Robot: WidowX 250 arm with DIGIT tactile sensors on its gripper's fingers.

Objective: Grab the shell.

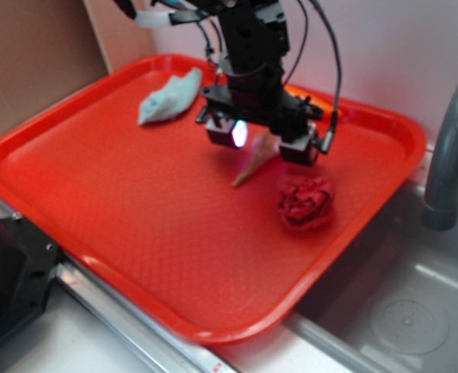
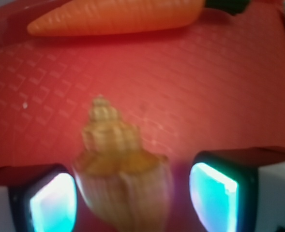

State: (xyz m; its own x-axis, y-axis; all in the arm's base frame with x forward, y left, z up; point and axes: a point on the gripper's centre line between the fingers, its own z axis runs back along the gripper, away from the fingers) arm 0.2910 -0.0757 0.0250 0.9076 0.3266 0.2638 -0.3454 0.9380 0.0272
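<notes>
The shell (image 2: 123, 169) is tan-brown and ridged, and it lies on the red tray (image 2: 219, 96) between my two glowing fingertip pads (image 2: 212, 195). Its spire points away from the wrist camera. My gripper (image 2: 132, 200) is open around it: the left pad sits close to the shell's side, while a gap of tray shows before the right pad. From outside, the gripper (image 1: 267, 141) hangs low over the shell (image 1: 252, 165), whose thin pointed end pokes out toward the front of the tray.
An orange toy carrot (image 2: 118, 17) lies just beyond the shell. A dark red wrinkly cloth ball (image 1: 306, 202) sits to the gripper's right, and a pale blue cloth (image 1: 169, 97) lies at the back left. A grey faucet (image 1: 446, 155) rises right of the tray rim (image 1: 213, 330).
</notes>
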